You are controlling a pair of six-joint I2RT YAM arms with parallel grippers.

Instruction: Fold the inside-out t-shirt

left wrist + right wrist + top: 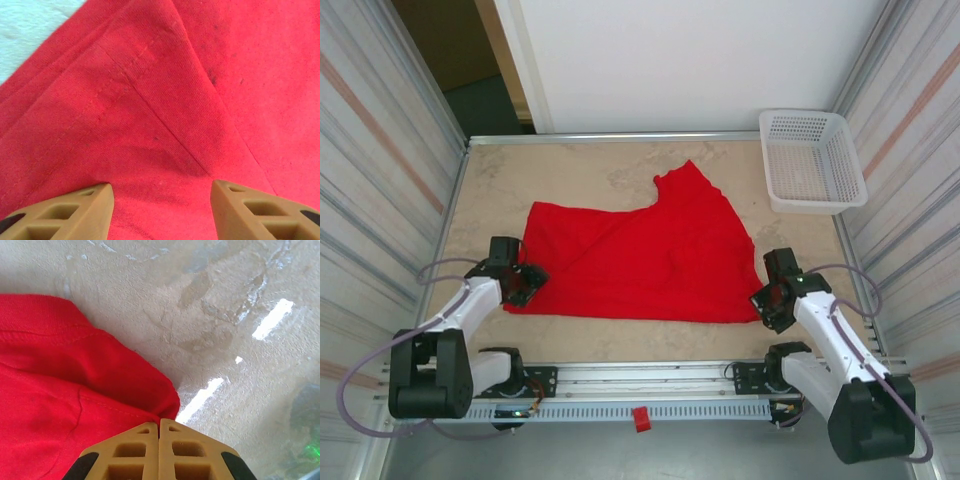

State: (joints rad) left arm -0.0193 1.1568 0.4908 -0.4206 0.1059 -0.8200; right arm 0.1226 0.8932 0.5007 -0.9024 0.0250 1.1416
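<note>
Top external: the inside-out t-shirt (650, 260) lies spread across the middle of the bench (570, 170), red. Its long straight edge runs parallel to the near edge, and one peak of cloth reaches toward the far edge. A white lattice basket (810, 160) sits in the far right corner, well apart from the shirt.

Left claw (525, 283) is at the shirt's near left corner, over the cloth. Right claw (770, 300) is at the near right corner, just at the cloth's edge. Finger spacing cannot be read from this height for either claw.

Left wrist: left claw (161, 187) stands about half open, its two tan fingers well apart with red fabric across the gap. Nothing is pinched. This view shows what the overhead one does not:
- a stitched seam running diagonally
- a folded layer forming a ridge that ends between the fingers
- a sliver of pale bench at the upper left

Right wrist: right claw (160, 421) is fully closed, the pads pressed flat together. The tips meet right at the rounded corner of the shirt (60, 390), with the hem touching them. I cannot tell whether any cloth is caught between the pads. Bare marbled bench (225, 315) shows beyond the corner, with bright glare streaks on it.
</note>
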